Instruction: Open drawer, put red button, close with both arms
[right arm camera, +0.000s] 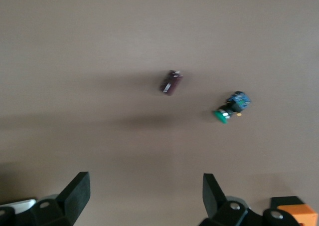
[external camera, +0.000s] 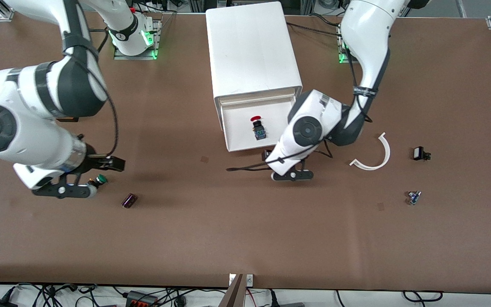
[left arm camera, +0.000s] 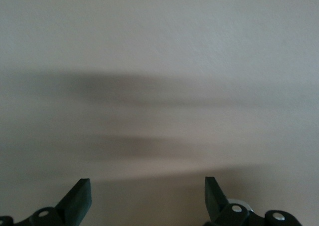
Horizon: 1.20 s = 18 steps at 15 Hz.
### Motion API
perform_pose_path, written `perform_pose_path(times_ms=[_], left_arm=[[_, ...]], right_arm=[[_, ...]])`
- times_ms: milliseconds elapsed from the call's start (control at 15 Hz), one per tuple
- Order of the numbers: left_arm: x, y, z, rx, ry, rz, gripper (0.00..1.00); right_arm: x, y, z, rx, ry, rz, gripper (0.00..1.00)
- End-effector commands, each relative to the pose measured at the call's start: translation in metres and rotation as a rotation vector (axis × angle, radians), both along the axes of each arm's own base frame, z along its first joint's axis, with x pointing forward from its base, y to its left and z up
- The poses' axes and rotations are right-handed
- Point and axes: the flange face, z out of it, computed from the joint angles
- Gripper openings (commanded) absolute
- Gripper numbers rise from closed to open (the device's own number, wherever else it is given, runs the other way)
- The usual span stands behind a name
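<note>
Fingers of the left gripper stand apart, empty, facing a blurred pale surface; that gripper is low at the open drawer's front, mostly hidden under its own wrist. Right gripper, also spread and empty, hangs over the counter near a green button and dark cylinder. Red button sits in the drawer, at twelve o'clock from counter center.

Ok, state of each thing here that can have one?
drawer: open, pulled out of the white cabinet
red button: lying in the drawer
green button: on its side on the table
left end effector: open, empty, at the drawer front
right end effector: open, empty, over the table
</note>
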Motion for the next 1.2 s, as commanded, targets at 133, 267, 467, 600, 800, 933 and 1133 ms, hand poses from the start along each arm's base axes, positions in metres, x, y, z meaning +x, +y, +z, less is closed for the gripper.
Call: perform_pose_path(times_ms=[133, 267, 467, 600, 800, 933, 1133], left_arm=[[-0.030, -0.022, -0.001, 0.023, 0.021, 0.038, 1.00], [-0.049, -0.029, -0.005, 0.021, 0.055, 0.022, 1.00], [-0.074, -0.030, -0.006, 0.031, 0.086, 0.008, 1.00], [-0.088, -0.036, -0.007, 0.034, 0.104, 0.005, 1.00], [-0.116, -0.048, -0.015, 0.050, 0.149, -0.004, 1.00], [-0.125, -0.050, -0.012, 0.057, 0.161, 0.001, 1.00], [-0.130, -0.050, -0.002, 0.070, 0.181, -0.013, 1.00]], right_arm=[[-0.001, -0.047, 0.013, 0.015, 0.002, -0.033, 1.00], [-0.001, -0.059, 0.018, 0.013, -0.007, -0.050, 1.00], [-0.006, -0.083, 0.024, 0.029, -0.016, -0.058, 1.00], [-0.015, -0.106, 0.028, 0.052, -0.052, -0.075, 1.00], [-0.032, -0.136, 0.042, 0.095, -0.072, -0.045, 1.00], [-0.039, -0.151, 0.060, 0.100, -0.095, -0.013, 1.00], [-0.055, -0.160, 0.090, 0.069, -0.114, 0.037, 1.00]])
